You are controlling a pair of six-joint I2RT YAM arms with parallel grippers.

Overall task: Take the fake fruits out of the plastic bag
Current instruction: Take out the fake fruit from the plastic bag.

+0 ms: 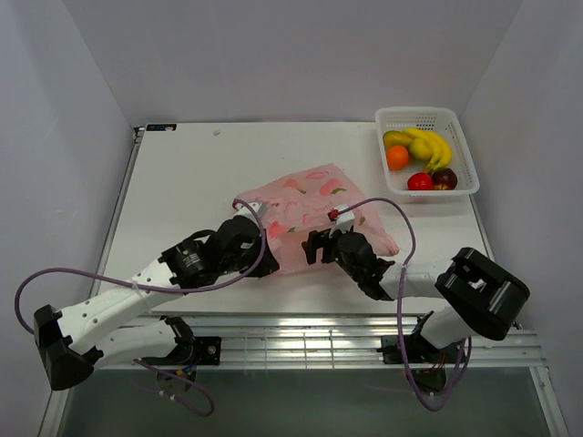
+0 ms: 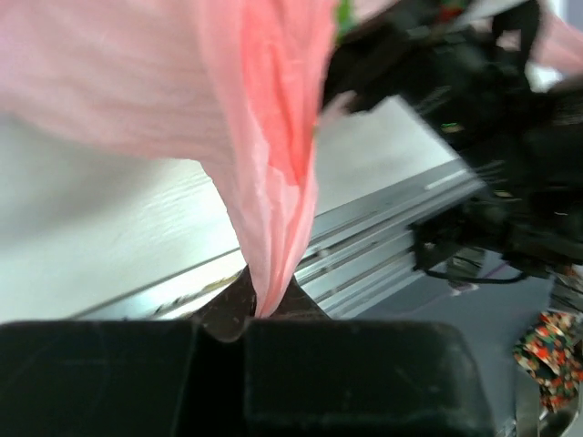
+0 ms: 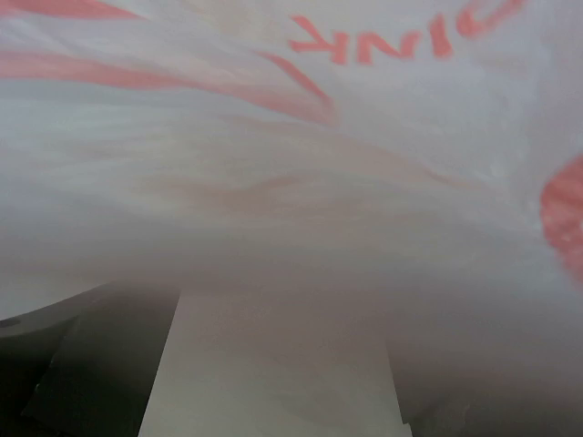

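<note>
The pink plastic bag (image 1: 310, 211) with peach prints lies crumpled at the table's middle front. My left gripper (image 1: 259, 238) is shut on its near-left edge, and a pleat of pink plastic (image 2: 273, 228) rises from between the closed jaws. My right gripper (image 1: 316, 246) is at the bag's near edge. The bag's plastic (image 3: 291, 164) covers that wrist view, so its fingers are blurred. The fake fruits lie in the white basket (image 1: 460, 146): an orange one (image 1: 397, 157), a red one (image 1: 420, 181) and yellow-green ones (image 1: 395, 138). No fruit shows in the bag.
The basket at the back right also holds a yellow banana (image 1: 440, 147) and a dark red fruit (image 1: 444, 177). The table's front edge with a metal rail (image 1: 301, 319) runs just in front of both grippers. The right arm (image 2: 492, 137) shows close by in the left wrist view.
</note>
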